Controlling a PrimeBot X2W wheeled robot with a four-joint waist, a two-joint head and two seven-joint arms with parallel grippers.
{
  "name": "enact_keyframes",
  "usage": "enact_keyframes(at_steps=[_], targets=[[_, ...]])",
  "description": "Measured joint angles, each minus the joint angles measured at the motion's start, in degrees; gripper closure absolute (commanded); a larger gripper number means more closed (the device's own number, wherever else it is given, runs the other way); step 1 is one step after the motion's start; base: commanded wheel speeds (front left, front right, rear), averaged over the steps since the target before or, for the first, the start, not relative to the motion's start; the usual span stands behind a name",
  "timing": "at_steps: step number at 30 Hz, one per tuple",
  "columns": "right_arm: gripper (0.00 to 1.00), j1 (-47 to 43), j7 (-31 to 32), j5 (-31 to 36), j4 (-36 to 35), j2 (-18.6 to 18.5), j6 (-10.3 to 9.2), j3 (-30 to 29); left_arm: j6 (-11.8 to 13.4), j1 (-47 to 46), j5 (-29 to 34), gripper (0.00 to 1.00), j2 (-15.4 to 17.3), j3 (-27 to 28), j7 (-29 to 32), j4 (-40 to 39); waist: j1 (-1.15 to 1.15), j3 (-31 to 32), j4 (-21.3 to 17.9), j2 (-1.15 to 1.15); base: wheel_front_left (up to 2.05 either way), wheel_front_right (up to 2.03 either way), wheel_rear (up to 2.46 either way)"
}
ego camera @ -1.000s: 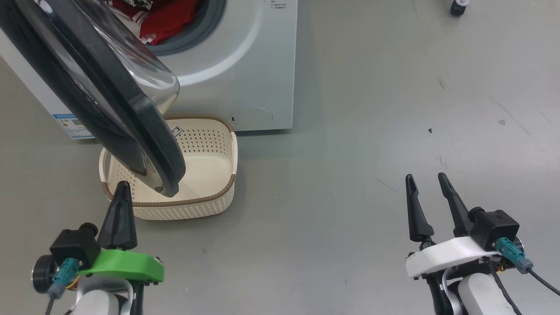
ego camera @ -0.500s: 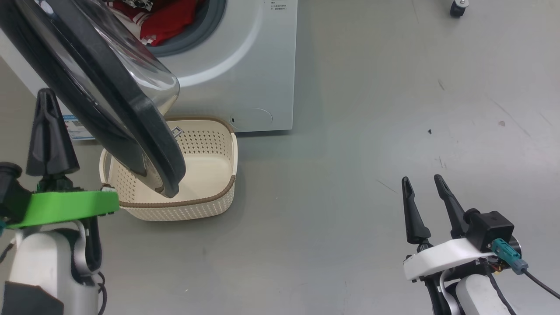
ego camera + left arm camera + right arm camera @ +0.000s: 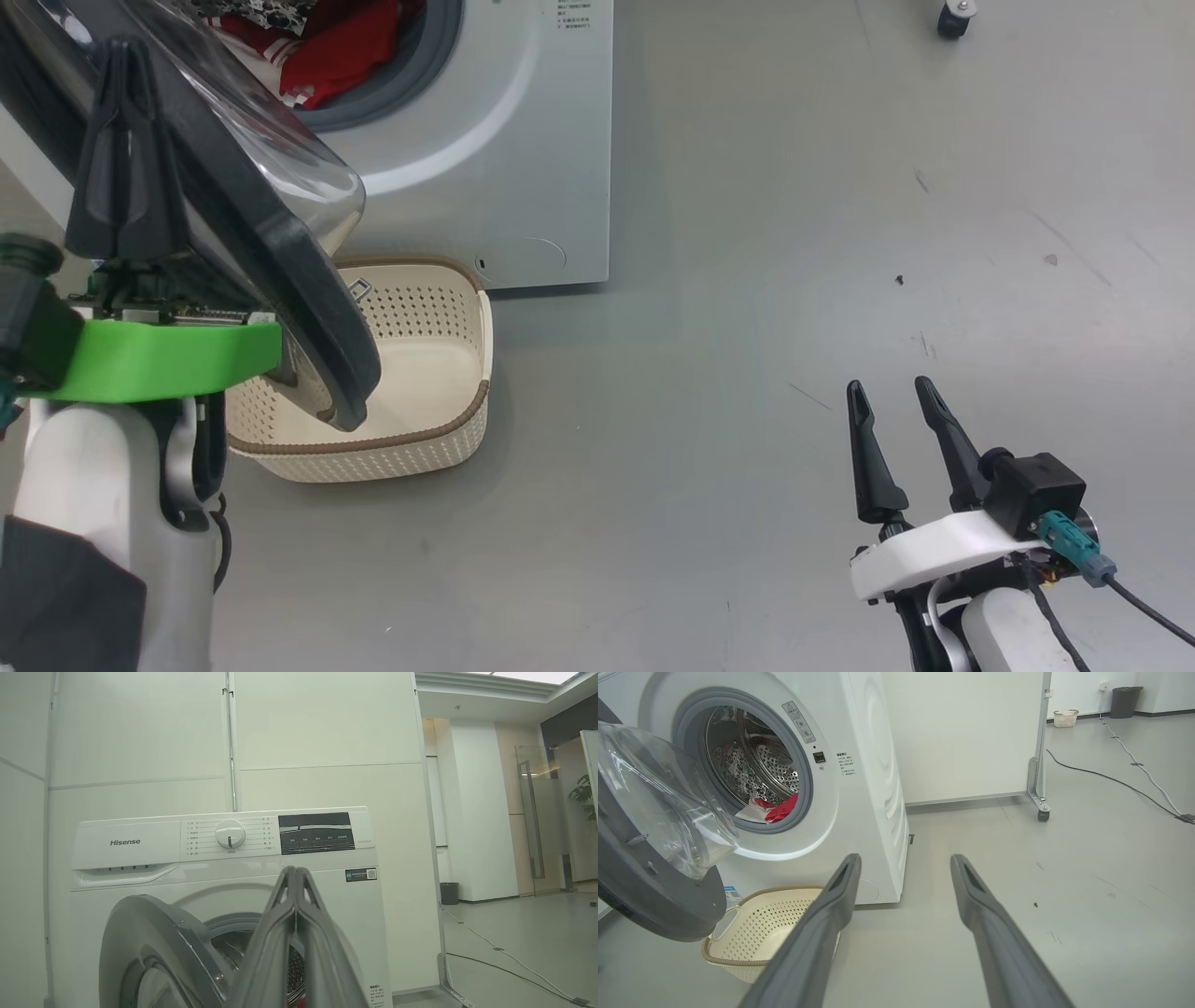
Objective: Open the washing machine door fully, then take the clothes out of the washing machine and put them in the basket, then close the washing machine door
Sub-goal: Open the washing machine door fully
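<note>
The white washing machine (image 3: 523, 140) stands at the top left, its black-rimmed door (image 3: 299, 280) swung partly open over the cream basket (image 3: 439, 429). Red and white clothes (image 3: 327, 56) lie in the drum mouth; the right wrist view shows the clothes (image 3: 777, 809) low in the steel drum, the door (image 3: 654, 896) and the basket (image 3: 756, 933). My left gripper (image 3: 126, 56) is shut and raised in front of the door's outer face, holding nothing. In the left wrist view its fingertips (image 3: 295, 877) point at the machine (image 3: 140, 858) above the door (image 3: 154, 938). My right gripper (image 3: 887, 392) stands open over bare floor, far right of the basket.
Grey floor spreads to the right of the machine. A caster wheel (image 3: 952, 19) shows at the top right, and the right wrist view shows a wheeled partition foot (image 3: 1038, 798), a floor cable (image 3: 1111, 779), a bin (image 3: 1125, 701) and a second small basket (image 3: 1065, 717) far back.
My left arm has risen from beside the basket up to the level of the door's outer face, still shut. The head camera shifted slightly. The right gripper kept its pose.
</note>
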State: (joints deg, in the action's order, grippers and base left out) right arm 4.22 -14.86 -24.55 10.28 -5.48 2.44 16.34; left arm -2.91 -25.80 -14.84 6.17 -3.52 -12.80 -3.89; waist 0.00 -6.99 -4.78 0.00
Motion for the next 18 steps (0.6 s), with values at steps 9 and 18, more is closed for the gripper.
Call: enact_keyframes(at_steps=[9, 18], targets=[[0.0, 0.08, 0.0, 0.11, 0.04, 0.58, 0.63, 0.31, -0.47, -0.99, 0.41, 1.0, -0.2, -3.22, 5.21, 3.63, 0.0, -0.69, -1.69, 0.0, 0.0, 0.0, 0.0], [0.0, 0.09, 0.0, 0.18, 0.56, 1.05, 1.01, -0.42, -0.41, -0.52, 0.24, 1.0, -1.52, -4.43, 9.55, 9.46, 0.0, -1.53, -3.82, 0.0, 0.0, 0.0, 0.0]])
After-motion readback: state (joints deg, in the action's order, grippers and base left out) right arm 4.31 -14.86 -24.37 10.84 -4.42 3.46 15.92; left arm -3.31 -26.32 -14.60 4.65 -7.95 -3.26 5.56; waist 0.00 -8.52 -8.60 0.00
